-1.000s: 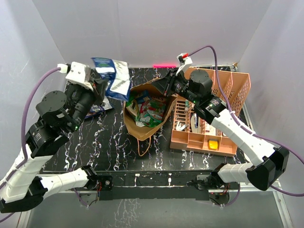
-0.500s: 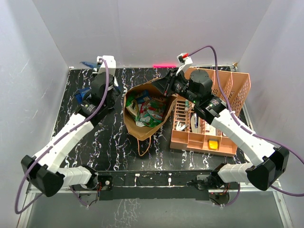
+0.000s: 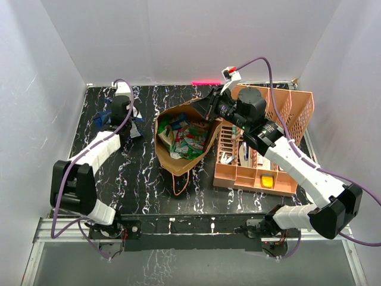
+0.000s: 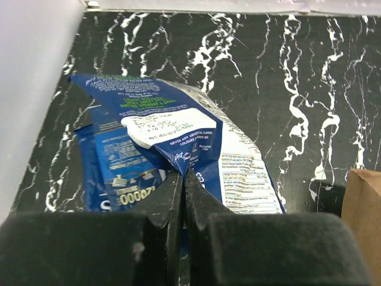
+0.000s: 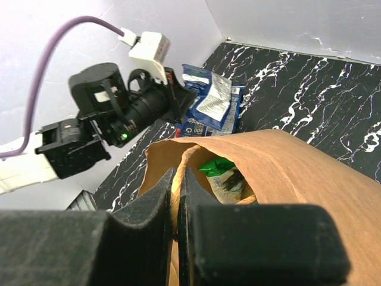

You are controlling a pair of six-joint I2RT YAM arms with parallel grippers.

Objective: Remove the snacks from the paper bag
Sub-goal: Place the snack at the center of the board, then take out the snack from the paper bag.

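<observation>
Clearly, with the left gripper (image 4: 183, 176) pinched tight on the blue foil snack packet (image 4: 196, 137) at the top view's upper left and the right gripper (image 5: 177, 179) clamped on the rim of the brown kraft paper bag (image 5: 286, 173) at centre, a careless tug could tear that rim or tip the bag.

The table (image 3: 143, 190) is smooth black, veined white like marble, with a slight sheen. The bag (image 3: 174, 162) is matt brown paper, creased. The blue packet (image 4: 178, 134) at far left is shiny crinkled film. The basket (image 3: 253, 177) at right is smooth peach plastic lattice. The left gripper (image 4: 183, 177) and right gripper (image 5: 177, 174) have matt black, faintly grainy fingers
</observation>
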